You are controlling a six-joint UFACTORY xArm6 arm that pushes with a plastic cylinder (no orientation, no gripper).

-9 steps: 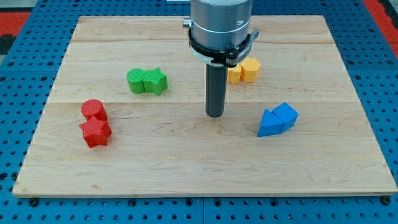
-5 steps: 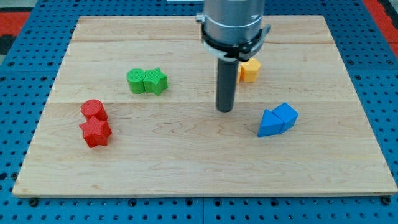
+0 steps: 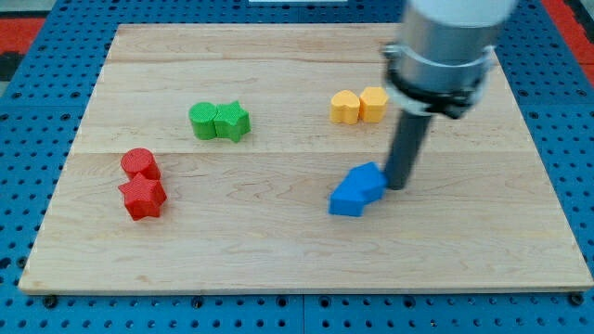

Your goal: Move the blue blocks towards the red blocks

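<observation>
Sitting right of centre on the pale wooden counter [image 3: 278, 241], the two blue plastic blocks [image 3: 357, 189], shapes blurry, touch my tip [image 3: 397, 186] on their right side. No pincer here, just the rod. The red cylinder block [image 3: 140, 163] and red star block [image 3: 142, 197] sit touching at the view's left.

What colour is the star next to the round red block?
Red: the star block in the camera view.
</observation>
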